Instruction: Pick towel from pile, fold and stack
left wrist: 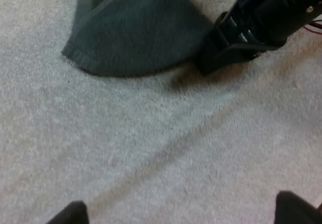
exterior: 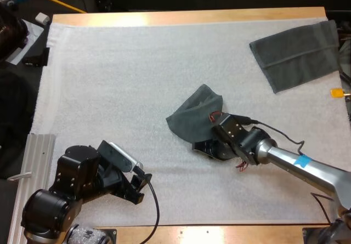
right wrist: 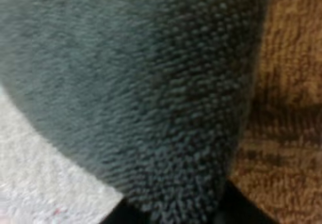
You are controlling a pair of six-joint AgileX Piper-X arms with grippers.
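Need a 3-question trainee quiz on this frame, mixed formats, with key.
1. True or false: the left gripper is shut on a towel.
2. Which gripper is at the crumpled towel? A. left B. right C. both
3. Fill in: the flat towel lies at the mat's far ____ corner.
Key: 1 false, it is open over bare mat. 2 B, the right gripper. 3 right.
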